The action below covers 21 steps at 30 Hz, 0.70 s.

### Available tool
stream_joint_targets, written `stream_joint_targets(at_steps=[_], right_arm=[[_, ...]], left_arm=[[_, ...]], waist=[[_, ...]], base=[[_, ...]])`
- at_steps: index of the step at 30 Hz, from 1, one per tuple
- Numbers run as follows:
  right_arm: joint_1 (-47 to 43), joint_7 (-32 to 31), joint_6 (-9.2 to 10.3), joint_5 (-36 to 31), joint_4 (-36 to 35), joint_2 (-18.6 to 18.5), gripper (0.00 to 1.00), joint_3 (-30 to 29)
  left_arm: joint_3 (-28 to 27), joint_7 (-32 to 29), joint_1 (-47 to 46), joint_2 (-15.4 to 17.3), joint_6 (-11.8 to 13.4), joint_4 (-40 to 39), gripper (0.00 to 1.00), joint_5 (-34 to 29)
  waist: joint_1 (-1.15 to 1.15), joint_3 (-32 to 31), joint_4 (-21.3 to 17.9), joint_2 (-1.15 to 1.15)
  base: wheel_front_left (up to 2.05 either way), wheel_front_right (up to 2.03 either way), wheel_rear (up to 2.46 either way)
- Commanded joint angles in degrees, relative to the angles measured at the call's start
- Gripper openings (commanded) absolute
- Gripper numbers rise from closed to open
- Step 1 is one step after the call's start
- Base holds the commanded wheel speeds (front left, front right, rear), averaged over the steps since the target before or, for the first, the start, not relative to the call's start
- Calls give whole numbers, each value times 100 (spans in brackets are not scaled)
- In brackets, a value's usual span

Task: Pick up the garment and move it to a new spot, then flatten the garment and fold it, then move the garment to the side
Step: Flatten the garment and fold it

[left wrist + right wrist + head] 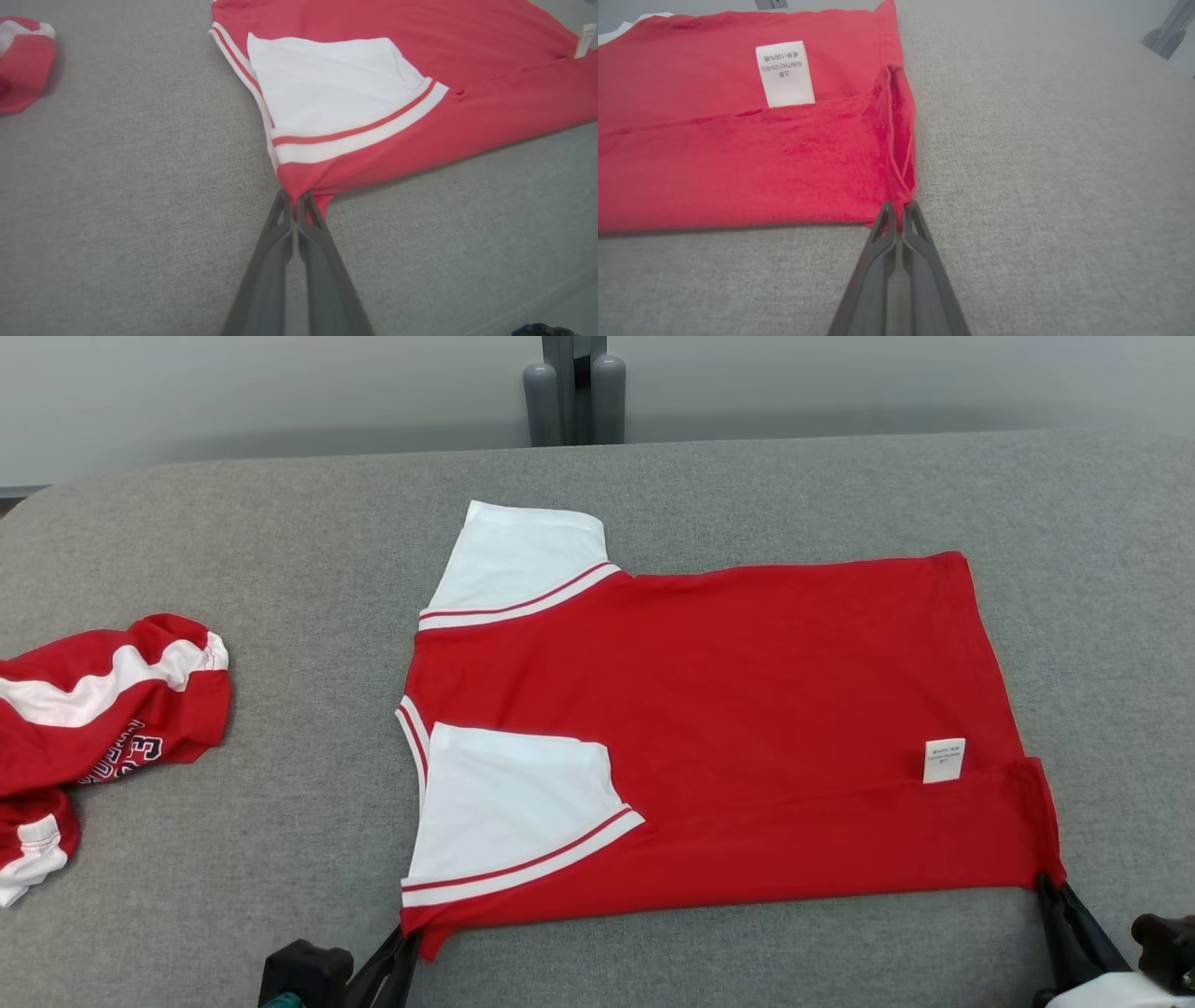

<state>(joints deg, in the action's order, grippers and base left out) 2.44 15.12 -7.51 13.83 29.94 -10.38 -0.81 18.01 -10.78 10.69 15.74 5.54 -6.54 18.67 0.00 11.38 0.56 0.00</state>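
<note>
A grey, cloth-covered tabletop (280, 569) stands before a pale wall, with two grey posts (574, 392) behind its far edge at 12 o'clock. The red shirt (747, 709) lies flat in the middle, its collar end toward 9 o'clock and its hem toward 3 o'clock. Its near strip is turned over onto the body, so one white sleeve (509, 798) rests on the red cloth and a small white label (944, 761) is uncovered. The left jaws are clenched on the shirt's near corner at 7 o'clock, and the right jaws are clenched on the near hem corner at 5 o'clock. I think both ends of one long edge are held so that it can lie evenly after the fold toward 12 o'clock. Another red and white garment (103, 700) lies crumpled at 9 o'clock, well apart.
</note>
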Motion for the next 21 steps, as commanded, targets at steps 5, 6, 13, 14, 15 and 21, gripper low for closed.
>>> stream_joint_targets(at_steps=[5,6,13,14,15,21], right_arm=[[-404,-235,4,52,-495,-101,0,-101],[-440,-285,4,48,-584,-97,0,-128],[-543,-515,3,-78,-857,-1,0,-223],[-543,-515,3,-78,-857,-1,0,-223],[-564,-555,3,-112,-885,40,0,-242],[-644,-531,3,-262,-1034,35,100,-419]], left_arm=[[71,-216,228,52,75,-165,0,28],[92,-269,252,29,68,-197,0,73],[194,-562,275,2,16,-210,0,236],[194,-562,275,2,16,-210,0,236],[194,-557,264,-5,16,-202,0,259],[134,-498,290,-84,130,-108,100,327]], waist=[[0,-29,-60,0],[0,-29,-71,0],[0,-85,-77,0],[0,-85,-77,0],[0,-112,-62,0],[0,-214,-25,0]], base=[[0,0,0],[0,0,0],[0,0,0],[0,0,0],[0,0,0],[0,0,0]])
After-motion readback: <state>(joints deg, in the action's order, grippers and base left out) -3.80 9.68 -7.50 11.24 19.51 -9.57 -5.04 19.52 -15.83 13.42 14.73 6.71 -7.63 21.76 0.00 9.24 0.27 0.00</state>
